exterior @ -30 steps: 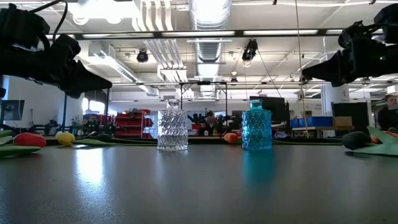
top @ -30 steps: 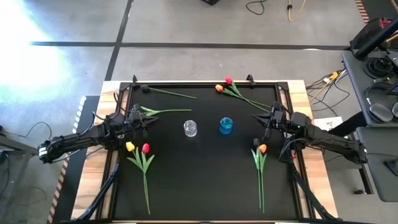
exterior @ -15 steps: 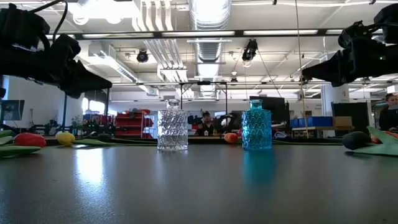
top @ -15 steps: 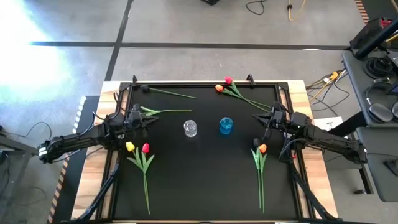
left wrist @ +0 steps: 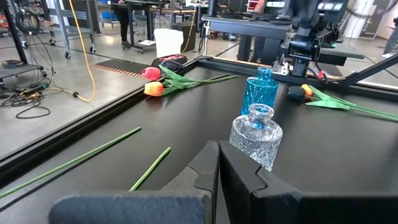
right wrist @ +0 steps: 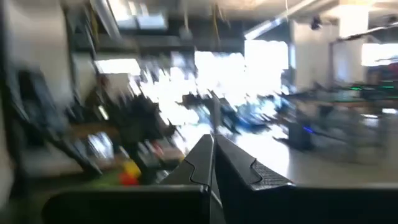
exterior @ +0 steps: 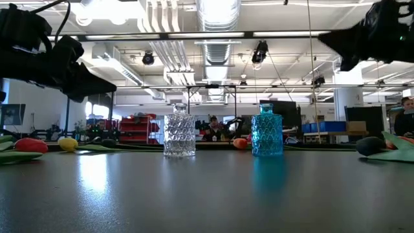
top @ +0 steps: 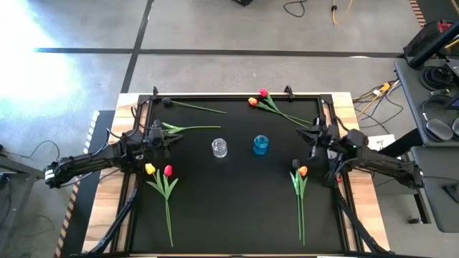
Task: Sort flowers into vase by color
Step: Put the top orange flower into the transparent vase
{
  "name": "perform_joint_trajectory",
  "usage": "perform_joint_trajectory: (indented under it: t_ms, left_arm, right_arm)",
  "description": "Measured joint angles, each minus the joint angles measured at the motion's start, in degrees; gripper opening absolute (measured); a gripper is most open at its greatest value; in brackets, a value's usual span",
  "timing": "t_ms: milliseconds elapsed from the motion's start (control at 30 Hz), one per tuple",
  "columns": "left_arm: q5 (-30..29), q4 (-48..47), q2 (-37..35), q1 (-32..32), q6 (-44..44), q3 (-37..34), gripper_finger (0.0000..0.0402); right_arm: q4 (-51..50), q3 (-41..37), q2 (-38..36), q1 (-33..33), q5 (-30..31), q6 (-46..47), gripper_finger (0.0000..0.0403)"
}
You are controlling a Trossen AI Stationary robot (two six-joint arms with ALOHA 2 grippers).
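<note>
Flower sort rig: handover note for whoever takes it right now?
Left gripper: shut, empty, raised at the mat's left side.
Right gripper: shut, empty, raised at the right side.
Clear vase and blue vase: upright mid-mat, side by side, both empty.
Flowers, all lying on the mat: yellow tulip and red tulip front left; orange tulip front right; pink tulip and a second orange tulip at the back; two green stems back left.
Done: nothing.
Left: every flower still needs sorting into a vase.
</note>
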Motion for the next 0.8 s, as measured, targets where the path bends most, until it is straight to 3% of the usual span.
perform_joint_trajectory:
  t_ms: [100,233,500,800]
  left_arm:
    - [0.0,0.0,0.0,0.0,0.0,0.0,0.0000]
    - [0.0,0.0,0.0,0.0,0.0,0.0,0.0000]
    - [0.0,0.0,0.1,0.0,0.0,0.0,0.0000]
    - [0.0,0.0,0.1,0.0,0.0,0.0,0.0000]
  right_arm:
    - [0.6,1.2,1.1,0.0,-1.6,2.9,0.0009]
    - [-10.9,8.2,6.6,0.1,0.2,4.6,0.0009]
    - [-31.1,26.6,24.6,0.1,4.8,2.2,0.0022]
    - [-46.5,41.8,45.8,-0.4,16.1,-4.9,0.0114]
